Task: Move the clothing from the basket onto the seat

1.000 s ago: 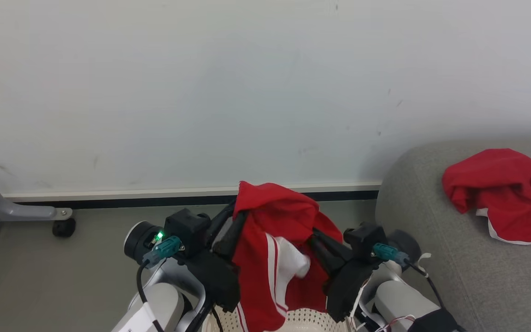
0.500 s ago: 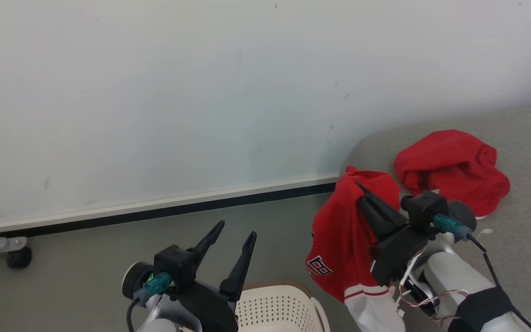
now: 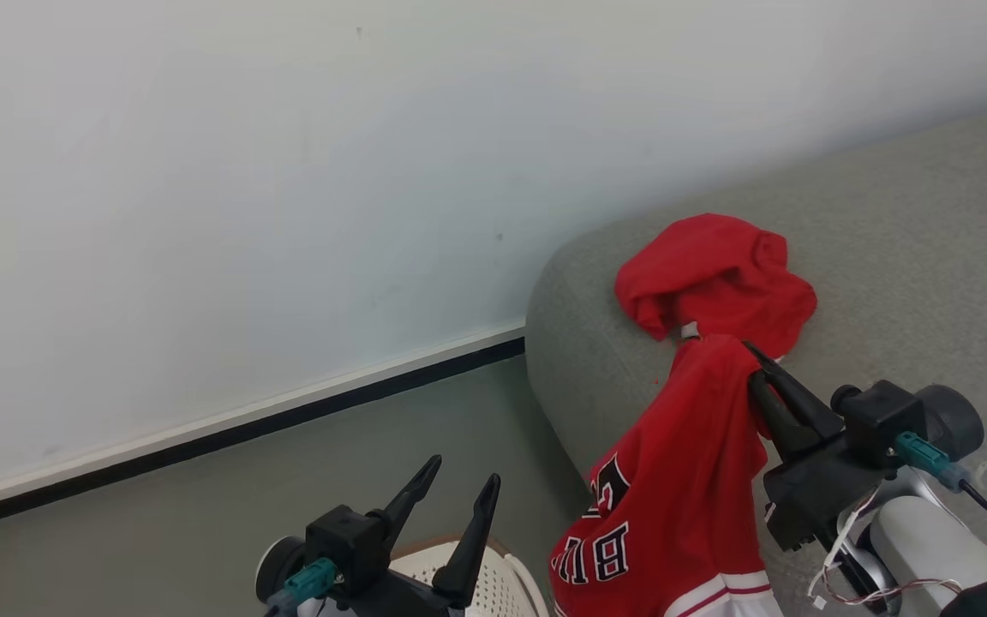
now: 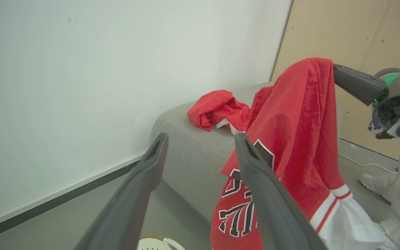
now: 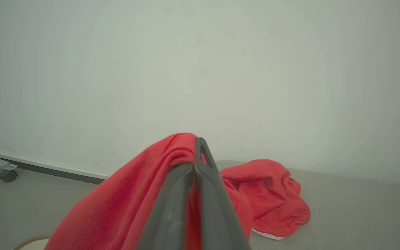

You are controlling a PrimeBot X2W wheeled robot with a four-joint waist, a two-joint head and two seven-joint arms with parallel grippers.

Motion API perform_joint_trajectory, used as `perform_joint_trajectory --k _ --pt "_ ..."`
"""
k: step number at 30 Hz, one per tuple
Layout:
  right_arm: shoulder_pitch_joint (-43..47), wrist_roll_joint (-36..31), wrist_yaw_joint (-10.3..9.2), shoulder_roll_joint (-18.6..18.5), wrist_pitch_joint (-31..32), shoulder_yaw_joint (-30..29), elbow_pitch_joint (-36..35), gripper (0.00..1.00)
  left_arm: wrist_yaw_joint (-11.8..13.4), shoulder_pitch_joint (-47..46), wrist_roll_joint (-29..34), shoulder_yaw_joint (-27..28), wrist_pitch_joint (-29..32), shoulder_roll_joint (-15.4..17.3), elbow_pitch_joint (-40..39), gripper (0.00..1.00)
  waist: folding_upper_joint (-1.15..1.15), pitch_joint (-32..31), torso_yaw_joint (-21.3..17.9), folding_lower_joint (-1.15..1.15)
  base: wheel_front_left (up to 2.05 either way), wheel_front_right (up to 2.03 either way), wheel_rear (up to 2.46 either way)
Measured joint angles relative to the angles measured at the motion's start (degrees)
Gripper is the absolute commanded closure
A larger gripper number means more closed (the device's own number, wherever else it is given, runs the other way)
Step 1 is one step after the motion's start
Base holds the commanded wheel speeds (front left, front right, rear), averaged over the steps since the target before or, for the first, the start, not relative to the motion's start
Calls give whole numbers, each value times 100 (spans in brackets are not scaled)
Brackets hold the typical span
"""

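A red garment (image 3: pixel 682 480) with dark numerals and white striped trim hangs from my right gripper (image 3: pixel 752 360), which is shut on its top fold beside the grey seat (image 3: pixel 905 257). In the right wrist view the fingers (image 5: pixel 200 187) pinch that red fabric (image 5: pixel 123 208). A second red piece of clothing (image 3: pixel 716 274) lies crumpled on the seat's end. My left gripper (image 3: pixel 463 476) stands open and holds nothing, just above the cream basket (image 3: pixel 493 583) at the bottom edge. The left wrist view shows the hanging garment (image 4: pixel 290 139) and the crumpled one (image 4: pixel 217 109).
A white wall with a dark skirting line (image 3: pixel 228 433) runs behind grey floor (image 3: pixel 159 531). A tan board (image 4: pixel 359 45) stands behind the sofa in the left wrist view. A caster leg (image 5: pixel 3 173) sits far left by the wall.
The left gripper has let go of the red garment and opened. The right gripper has carried it rightward to the seat's edge; the camera has swung right.
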Motion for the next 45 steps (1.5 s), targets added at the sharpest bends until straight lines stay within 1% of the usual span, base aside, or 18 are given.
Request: perform_joint_trajectory --k 3,4,6,9,11,13,15,19,20,23,28,30,33,37,42,45 --pt "110 -1 -40 -142 0 -54 -237 100 8 60 -11 -12 -45 -41 0 0 0 -12 -213 0 0 0 0" --pt "110 -1 -40 -142 0 -54 -237 100 8 60 -11 -12 -45 -41 0 0 0 -12 -213 0 0 0 0" --pt "217 -11 -111 -208 0 -82 -393 100 9 79 -16 -34 -53 -60 0 0 0 -20 -344 0 0 0 0" --pt "383 -16 -158 -311 0 -142 -579 100 21 86 -16 -63 -75 -79 -1 0 0 -32 -523 0 0 0 0" --pt "433 -15 -165 -405 0 -203 -665 100 21 90 -16 -91 -77 -87 -1 0 0 -38 -623 0 0 0 0" --pt "523 -11 -235 -509 -1 -294 -805 100 5 89 -15 -168 -93 -103 0 0 0 -43 -702 0 0 0 0" --pt "625 3 -286 -589 -1 -366 -883 100 -3 90 -14 -237 -93 -135 2 0 0 -43 -748 0 0 0 0" --pt "665 11 -392 -633 0 -464 -993 100 -4 89 5 -313 -93 -160 3 0 0 -17 -750 0 0 0 0" --pt "658 14 -446 -646 0 -523 -1033 100 -4 89 14 -359 -93 -162 5 0 0 10 -725 0 0 0 0" --pt "560 70 -458 -646 8 -588 -1027 100 -4 88 49 -392 -93 -164 3 0 0 63 -670 0 0 0 0" --pt "-142 176 -366 -644 114 -757 -803 100 -2 84 111 -423 -92 -153 -26 0 0 194 -540 0 0 0 0" --pt "-471 198 -359 -662 225 -823 -670 100 -1 77 132 -434 -89 -134 -64 0 0 261 -480 0 0 0 0" --pt "-926 309 -356 -631 359 -970 -439 100 24 71 171 -433 -78 -68 -148 0 0 383 -381 0 0 0 0" --pt "-1649 320 -257 -646 534 -1101 -135 100 51 63 268 -439 -38 38 -319 0 0 593 -251 1 0 0 0" --pt "-2475 332 -256 -817 714 -1372 267 100 51 -68 419 -447 22 174 -513 0 0 907 -72 1 0 0 0" --pt "-2846 402 -256 -1003 791 -1566 554 100 49 -180 475 -448 67 256 -661 0 0 1109 44 1 0 0 0"
